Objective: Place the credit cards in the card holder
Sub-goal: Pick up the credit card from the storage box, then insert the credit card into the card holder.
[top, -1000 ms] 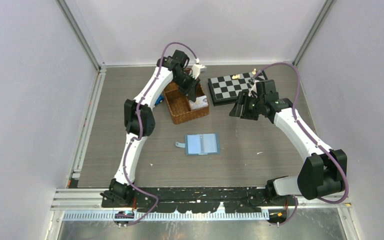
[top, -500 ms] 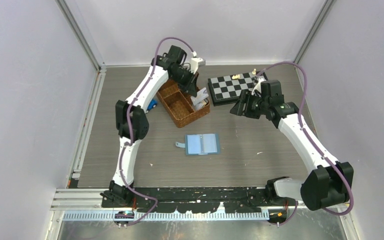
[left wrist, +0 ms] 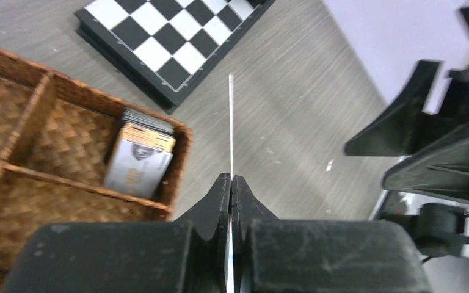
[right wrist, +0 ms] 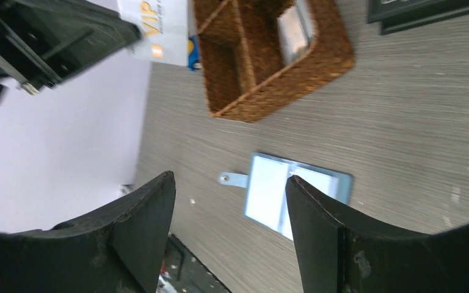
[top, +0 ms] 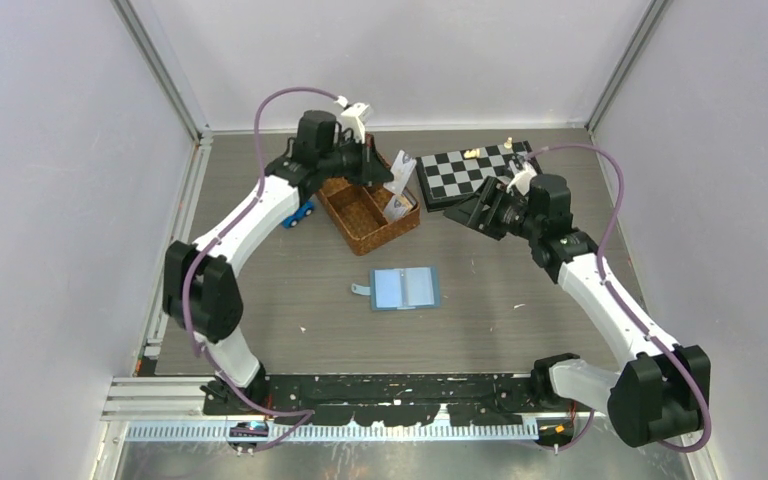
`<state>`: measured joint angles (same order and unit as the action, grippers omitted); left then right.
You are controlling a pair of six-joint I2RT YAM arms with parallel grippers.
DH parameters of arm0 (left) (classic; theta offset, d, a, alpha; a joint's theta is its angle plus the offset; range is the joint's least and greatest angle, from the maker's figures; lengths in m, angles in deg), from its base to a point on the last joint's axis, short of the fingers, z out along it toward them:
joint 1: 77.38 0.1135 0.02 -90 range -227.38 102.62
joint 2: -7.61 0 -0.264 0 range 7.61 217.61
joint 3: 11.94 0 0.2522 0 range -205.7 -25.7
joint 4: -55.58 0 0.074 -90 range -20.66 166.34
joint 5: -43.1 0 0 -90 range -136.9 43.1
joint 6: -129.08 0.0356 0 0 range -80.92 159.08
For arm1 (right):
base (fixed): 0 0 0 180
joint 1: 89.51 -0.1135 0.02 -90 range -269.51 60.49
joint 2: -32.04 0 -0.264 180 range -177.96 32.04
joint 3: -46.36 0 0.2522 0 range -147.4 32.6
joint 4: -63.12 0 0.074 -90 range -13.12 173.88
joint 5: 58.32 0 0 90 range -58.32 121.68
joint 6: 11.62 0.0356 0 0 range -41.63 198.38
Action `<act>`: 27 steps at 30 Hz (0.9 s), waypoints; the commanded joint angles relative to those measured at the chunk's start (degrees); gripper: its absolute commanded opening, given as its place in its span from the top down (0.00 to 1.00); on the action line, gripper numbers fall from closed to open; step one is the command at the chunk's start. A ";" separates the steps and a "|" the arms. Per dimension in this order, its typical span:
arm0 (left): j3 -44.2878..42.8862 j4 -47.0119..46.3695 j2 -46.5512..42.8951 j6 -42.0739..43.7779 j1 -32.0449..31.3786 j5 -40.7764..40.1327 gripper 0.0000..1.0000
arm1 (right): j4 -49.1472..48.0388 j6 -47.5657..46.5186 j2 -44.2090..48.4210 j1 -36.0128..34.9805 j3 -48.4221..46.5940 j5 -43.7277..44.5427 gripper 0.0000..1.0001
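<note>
Card holder (top: 406, 289), one: teal, lying open flat on the bench (top: 520, 330), pale pockets up, well apart from the basket; wicker basket (left wrist: 85, 185), one, divided: a leaning stack of credit cards (left wrist: 137, 162) in an end compartment (count unreadable; the top one has an orange-gold edge); single credit card (left wrist: 230, 122), pinched edge-on in the left end effector (left wrist: 231, 180), fingers pressed together on it; right end effector (right wrist: 230, 183), fingers wide apart, holding nothing, hovering above the bench; chessboard (top: 470, 172), one, beside the basket.
</note>
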<state>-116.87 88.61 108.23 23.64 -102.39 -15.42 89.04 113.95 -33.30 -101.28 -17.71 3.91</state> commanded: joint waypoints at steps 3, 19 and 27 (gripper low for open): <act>15.60 -29.67 -11.30 -22.35 -1.88 -0.12 1.00 | -29.67 19.89 1.84 -1.23 7.03 -7.59 0.27; 28.85 -45.99 -17.61 -36.36 -5.25 7.76 1.00 | -36.22 23.82 -2.38 -2.81 5.62 -10.97 0.29; 31.45 -46.51 -18.29 -37.24 -6.53 8.11 1.00 | -38.77 25.26 -4.09 -3.25 4.97 -12.44 0.53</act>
<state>-86.01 46.42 91.79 -12.51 -108.16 -8.93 55.47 137.73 -36.60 -104.12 -10.08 -6.34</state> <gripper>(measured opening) 0.009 0.506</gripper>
